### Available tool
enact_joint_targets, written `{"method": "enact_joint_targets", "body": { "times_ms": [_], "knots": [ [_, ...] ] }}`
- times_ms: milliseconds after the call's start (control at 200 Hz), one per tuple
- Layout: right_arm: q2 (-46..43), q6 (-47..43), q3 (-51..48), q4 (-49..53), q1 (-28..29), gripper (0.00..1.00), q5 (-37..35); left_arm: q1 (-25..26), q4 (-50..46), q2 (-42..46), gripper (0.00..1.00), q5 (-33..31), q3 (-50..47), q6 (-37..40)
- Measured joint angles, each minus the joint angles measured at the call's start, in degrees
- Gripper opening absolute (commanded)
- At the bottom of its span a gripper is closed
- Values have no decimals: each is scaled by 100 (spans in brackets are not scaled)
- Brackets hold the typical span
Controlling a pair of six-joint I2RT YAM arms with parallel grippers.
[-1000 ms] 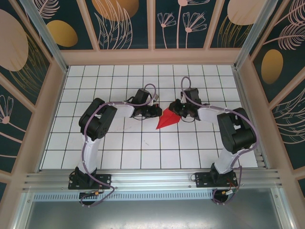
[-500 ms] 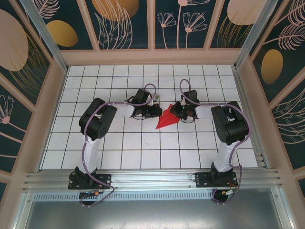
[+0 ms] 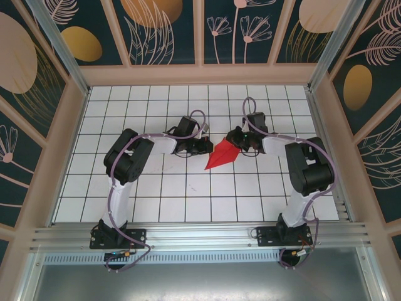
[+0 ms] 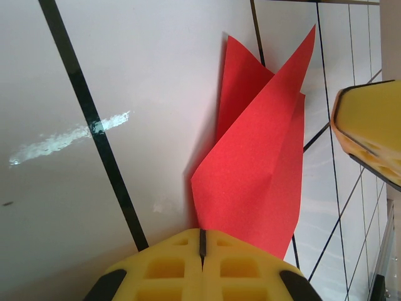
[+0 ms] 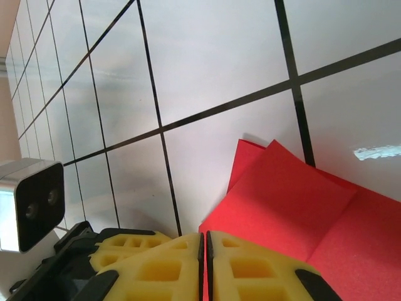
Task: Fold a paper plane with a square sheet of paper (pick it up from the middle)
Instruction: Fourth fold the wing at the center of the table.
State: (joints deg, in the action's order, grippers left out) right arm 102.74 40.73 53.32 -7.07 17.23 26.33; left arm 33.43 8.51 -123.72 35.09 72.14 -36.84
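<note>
As two grippers work, one paper plane lies

Both arms bend inward, left hand and right hand facing, only the left with fingers pressed together.

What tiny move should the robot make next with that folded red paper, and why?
Probably press the loose flap down. The folded red paper sheet splays into two points with a shadow beneath, so its crease looks unfinished. The left end effector sits closed at its edge, seemingly pinching it, while the right end effector slides over it, well placed to flatten it.
</note>
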Motion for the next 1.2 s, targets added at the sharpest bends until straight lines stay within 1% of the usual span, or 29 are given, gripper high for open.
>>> {"method": "enact_joint_targets", "body": {
  "times_ms": [195, 330, 490, 701, 976, 1196],
  "knots": [
    [525, 9, 0, -2, -28, 13, -133, 2, -24, 0, 0, -11, 9, 2],
    [531, 2, 83, 79, -66, 13, -142, 2, -26, -2, 0, -24, 22, 22],
    [313, -120, 199, 476, -83, 14, -232, 2, -31, -2, 0, -44, 22, 26],
    [160, -166, 402, 516, -236, 13, -229, 2, -44, -2, 0, -46, 31, 24],
    [651, -127, 400, 511, -269, 13, -278, 4, -59, -2, 0, -55, 31, 24],
    [649, -146, 472, 579, -291, 13, -280, 11, -61, -2, 0, -79, 33, 24]
  ]
}}
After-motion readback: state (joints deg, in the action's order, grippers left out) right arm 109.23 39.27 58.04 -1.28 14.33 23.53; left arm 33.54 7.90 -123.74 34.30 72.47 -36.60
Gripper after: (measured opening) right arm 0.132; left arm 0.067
